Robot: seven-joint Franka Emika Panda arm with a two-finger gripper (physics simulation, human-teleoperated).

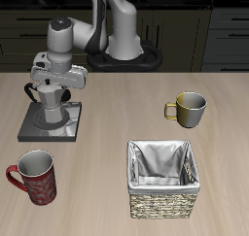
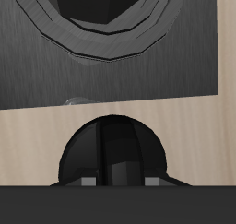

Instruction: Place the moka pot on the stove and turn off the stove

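Observation:
The silver moka pot (image 1: 53, 108) stands upright on the flat dark-grey stove (image 1: 29, 129), near the table's back. No red glow shows on the burner. My gripper (image 1: 44, 90) hangs low over the stove, right beside the pot. In the wrist view the pot's faceted body (image 2: 138, 29) rises from the stove plate (image 2: 37, 71). The stove's black knob (image 2: 112, 149) sits directly between my fingertips (image 2: 88, 182). The fingers stand partly closed against the knob's raised ridge. My gripper (image 2: 117, 182) holds only the knob.
An olive-gold mug (image 1: 190, 109) stands farther along the table at about the same depth. A red patterned mug (image 1: 35, 176) sits near the front edge, in front of the stove. A woven basket with grey lining (image 1: 162, 178) stands beside it.

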